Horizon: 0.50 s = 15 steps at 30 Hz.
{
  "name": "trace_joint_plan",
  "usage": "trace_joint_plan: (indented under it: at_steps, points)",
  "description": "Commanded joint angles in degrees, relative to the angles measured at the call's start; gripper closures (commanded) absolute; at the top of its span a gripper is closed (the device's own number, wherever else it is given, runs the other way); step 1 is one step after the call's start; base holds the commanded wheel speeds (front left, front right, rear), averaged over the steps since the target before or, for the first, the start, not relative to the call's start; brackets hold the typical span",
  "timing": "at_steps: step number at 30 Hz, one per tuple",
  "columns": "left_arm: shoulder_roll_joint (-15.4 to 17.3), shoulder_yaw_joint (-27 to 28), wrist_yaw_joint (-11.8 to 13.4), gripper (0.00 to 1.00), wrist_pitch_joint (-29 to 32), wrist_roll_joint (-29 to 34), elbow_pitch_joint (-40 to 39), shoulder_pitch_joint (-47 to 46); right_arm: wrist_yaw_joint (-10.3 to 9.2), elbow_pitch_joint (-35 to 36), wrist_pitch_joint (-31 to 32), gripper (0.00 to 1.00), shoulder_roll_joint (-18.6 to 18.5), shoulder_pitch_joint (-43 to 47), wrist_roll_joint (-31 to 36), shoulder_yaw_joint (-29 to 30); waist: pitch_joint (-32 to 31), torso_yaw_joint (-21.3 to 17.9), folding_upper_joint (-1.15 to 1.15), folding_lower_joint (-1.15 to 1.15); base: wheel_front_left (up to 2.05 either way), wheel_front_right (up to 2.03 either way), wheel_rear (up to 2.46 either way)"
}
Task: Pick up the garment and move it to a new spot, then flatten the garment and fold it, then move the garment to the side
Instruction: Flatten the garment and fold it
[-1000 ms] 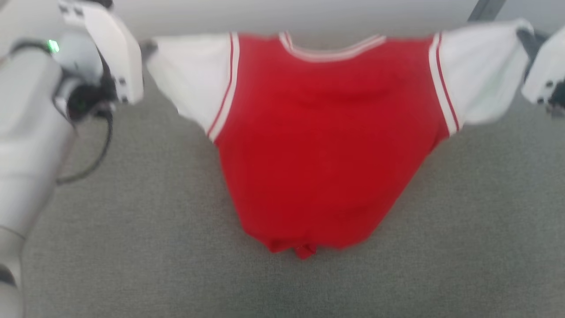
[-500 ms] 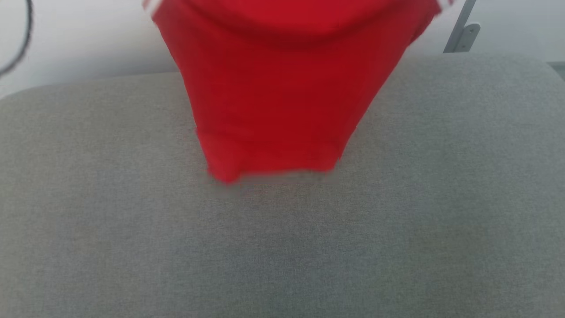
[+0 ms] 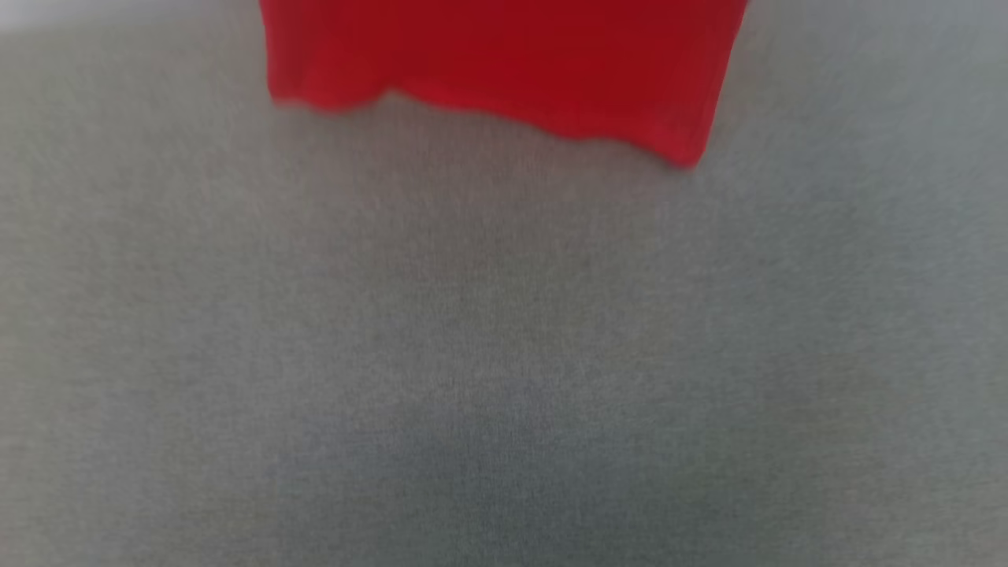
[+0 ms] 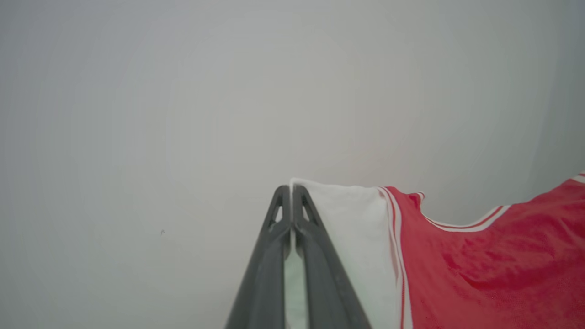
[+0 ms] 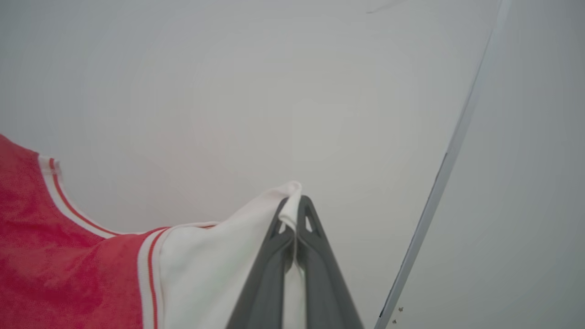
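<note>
In the left wrist view, the left gripper [image 4: 291,188] rises from the bottom centre of the frame. Its 2 dark fingers are pressed together at the tips, pinching the edge of a white sleeve of the garment [image 4: 484,274]. The sleeve spreads to the right of the fingers. Past a red-and-white striped band, the red body fills the lower right corner, with striped collar trim curving along its upper edge. Behind it is a plain pale wall [image 4: 183,91].

In the right wrist view, the right gripper [image 5: 297,201] also comes up from the bottom centre, clamped on the other white sleeve. A small fold of cloth pokes out just above the tips. The sleeve runs off to the left, and the red body sits in the lower left corner, bordered by striped trim. Farther back, a thin grey strip [image 5: 475,96] slants from the upper right down to the bottom edge, right of the fingers.

The head view is blurred. A grey fabric surface [image 3: 504,354] takes up the bottom and middle of the frame. At the top centre hangs the garment's red lower part, its hem lower at the right end than at the left. I cannot tell whether the hem touches the surface.
</note>
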<state>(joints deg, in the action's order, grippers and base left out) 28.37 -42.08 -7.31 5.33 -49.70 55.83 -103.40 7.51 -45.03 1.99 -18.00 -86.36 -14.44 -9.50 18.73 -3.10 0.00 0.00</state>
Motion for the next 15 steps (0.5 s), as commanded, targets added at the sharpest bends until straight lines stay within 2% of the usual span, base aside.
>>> trace_joint_plan:
  at_steps: [1, 6, 10, 15]
  points:
    - [-0.17, -0.02, 0.36, 1.00, -1.69, 1.16, 0.66, -1.90, -0.04, -1.05, -2.62, 1.00, -0.07, -1.59, 1.55, -0.24, 5.79, 0.39, 0.00, 0.00, 0.00, 0.00, 0.00]
    - [-0.94, 1.22, 1.71, 1.00, -11.11, 2.86, 3.33, -8.25, -0.04, -5.50, -15.18, 1.00, -0.20, -7.37, 9.76, 1.63, 10.83, 0.74, 0.00, 0.00, 0.00, 0.00, 0.00]
    - [-1.22, 1.62, 2.05, 1.00, -18.35, 4.63, 4.66, -10.75, -0.04, -3.43, -17.22, 1.00, 0.11, -9.33, 18.13, 4.30, 12.92, 1.65, 0.00, 0.00, 0.00, 0.00, 0.00]
    - [-1.95, 1.70, 0.48, 1.00, -20.18, 3.89, 5.60, -5.92, -0.07, -0.98, -17.15, 1.00, 1.88, -3.62, 22.71, 3.82, 12.46, 2.92, 0.00, 0.00, 0.00, 0.00, 0.00]
